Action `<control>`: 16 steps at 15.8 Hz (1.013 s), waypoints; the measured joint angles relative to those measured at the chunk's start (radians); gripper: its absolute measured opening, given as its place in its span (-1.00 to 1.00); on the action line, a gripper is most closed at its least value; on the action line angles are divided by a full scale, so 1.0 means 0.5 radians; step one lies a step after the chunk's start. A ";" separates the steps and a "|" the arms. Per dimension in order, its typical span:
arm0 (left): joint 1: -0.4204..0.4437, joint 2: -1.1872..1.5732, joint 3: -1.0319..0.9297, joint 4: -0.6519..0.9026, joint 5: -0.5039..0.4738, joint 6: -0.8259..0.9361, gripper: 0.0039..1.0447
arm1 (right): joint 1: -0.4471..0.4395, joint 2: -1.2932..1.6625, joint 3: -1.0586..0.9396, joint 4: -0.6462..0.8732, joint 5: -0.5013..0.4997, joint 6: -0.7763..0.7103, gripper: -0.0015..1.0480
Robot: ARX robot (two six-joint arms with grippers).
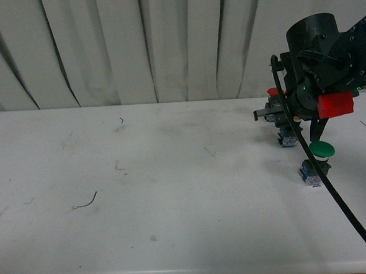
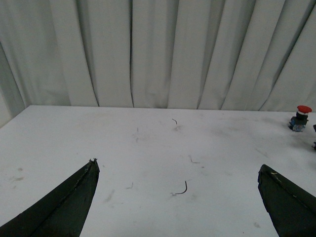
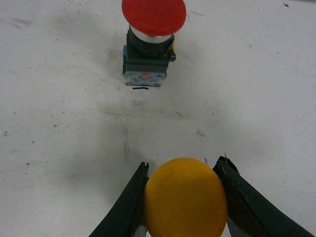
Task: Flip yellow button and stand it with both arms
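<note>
So the right gripper has its two black fingers pinched on either side of the yellow button, gripping the round yellow-orange cap, and that's really all the right wrist view shows of the button, since the cap fills the gap between the fingers and hides whatever is below it. Just beyond it on the white table stands the red-capped switch, upright on its blue-grey base, apart from the gripper and not touching anything. In the front view the right arm is over at the far right side of the table, near the back edge by the curtain, hanging low over the surface, and the yellow button itself is partly hidden behind it from that angle. A green-capped switch sits a bit nearer the camera than the arm, with a black cable running past it toward the front corner. The left gripper isn't in the front view at all; its own wrist camera shows the two finger tips spread wide apart with nothing between them, over bare table with a few scuffs and a little curled black scrap.
</note>
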State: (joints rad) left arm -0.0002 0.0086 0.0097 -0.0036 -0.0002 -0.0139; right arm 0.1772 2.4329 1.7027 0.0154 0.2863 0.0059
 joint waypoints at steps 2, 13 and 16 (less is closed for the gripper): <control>0.000 0.000 0.000 0.000 0.000 0.000 0.88 | 0.000 0.000 -0.020 0.000 0.012 -0.001 -0.30; 0.000 0.000 0.000 0.000 0.000 0.000 0.88 | 0.012 -0.029 -0.084 0.031 0.017 -0.002 0.86; 0.000 0.000 0.000 -0.001 0.000 0.000 0.88 | 0.010 -0.145 -0.168 0.109 -0.031 0.000 0.88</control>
State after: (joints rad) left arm -0.0002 0.0086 0.0097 -0.0040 -0.0002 -0.0139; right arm 0.1822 2.3604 1.6188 0.0700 0.2710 0.0059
